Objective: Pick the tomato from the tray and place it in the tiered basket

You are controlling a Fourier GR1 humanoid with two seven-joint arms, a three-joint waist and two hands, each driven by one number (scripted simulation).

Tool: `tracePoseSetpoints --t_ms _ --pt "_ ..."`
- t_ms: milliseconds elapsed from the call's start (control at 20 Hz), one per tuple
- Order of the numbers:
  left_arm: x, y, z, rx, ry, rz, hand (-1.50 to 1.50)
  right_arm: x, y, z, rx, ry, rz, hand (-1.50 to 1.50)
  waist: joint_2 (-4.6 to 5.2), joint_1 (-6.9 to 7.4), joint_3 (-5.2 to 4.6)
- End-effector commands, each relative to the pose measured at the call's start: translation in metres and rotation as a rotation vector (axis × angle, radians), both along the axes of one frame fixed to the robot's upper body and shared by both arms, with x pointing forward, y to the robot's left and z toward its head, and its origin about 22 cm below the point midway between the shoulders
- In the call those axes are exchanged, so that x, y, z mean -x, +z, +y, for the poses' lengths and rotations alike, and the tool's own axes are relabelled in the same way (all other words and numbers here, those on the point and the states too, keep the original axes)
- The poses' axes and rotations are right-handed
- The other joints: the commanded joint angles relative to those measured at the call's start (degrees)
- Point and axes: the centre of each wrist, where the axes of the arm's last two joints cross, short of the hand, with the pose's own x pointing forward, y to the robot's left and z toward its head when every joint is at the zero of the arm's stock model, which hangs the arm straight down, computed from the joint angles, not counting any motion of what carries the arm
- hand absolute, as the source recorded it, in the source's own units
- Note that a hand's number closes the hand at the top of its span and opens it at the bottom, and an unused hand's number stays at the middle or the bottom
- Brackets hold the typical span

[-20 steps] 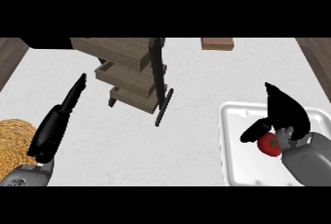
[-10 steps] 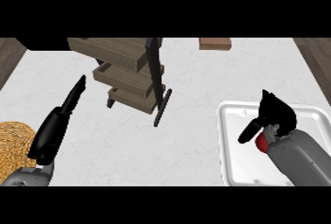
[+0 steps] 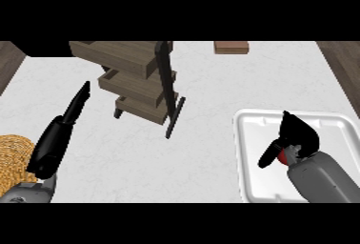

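Matt wooden tiered basket [image 3: 134,71], glossy white plastic-looking tray [image 3: 253,143], mottled stone-like counter [image 3: 211,81], woven mat [image 3: 13,157].

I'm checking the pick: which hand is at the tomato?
The right hand, over the white tray and curled above the red tomato. The left hand rests apart, fingers straight.

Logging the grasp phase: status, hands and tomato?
Right hand curled over tomato in tray. Left hand open, resting at left. Basket path unobstructed.
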Motion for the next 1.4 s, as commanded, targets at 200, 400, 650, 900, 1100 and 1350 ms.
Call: tracePoseSetpoints --t_ms 200,400,650,900,1100,1350 --pt "0.001 -0.007 -0.008 -0.005 -0.002 0.0 0.0 0.0 0.014 0.006 0.173 -0.192 0.002 -1.5 -0.04 -0.25 -0.01" --pt "0.005 -0.008 0.001 -0.021 0.019 -0.005 0.0 0.011 0.009 -0.014 0.188 -0.233 -0.007 -1.5 0.14 0.08 0.08" --pt "0.0 -0.011 -0.019 -0.006 -0.009 -0.008 0.0 0.012 0.007 -0.01 0.15 -0.233 0.018 -1.5 0.18 0.18 0.1" --pt "0.002 0.011 0.003 0.005 -0.019 -0.001 0.0 0.02 -0.014 -0.025 0.157 -0.255 0.009 -1.5 0.15 0.71 0.15" --pt "0.001 0.012 0.0 -0.009 -0.008 -0.009 0.0 0.013 -0.017 -0.015 0.147 -0.264 0.013 -1.5 0.24 0.88 0.14" --pt "-0.009 -0.01 -0.001 0.007 -0.002 -0.008 0.0 0.03 -0.025 -0.029 0.134 -0.26 -0.004 -1.5 0.28 0.06 0.11"
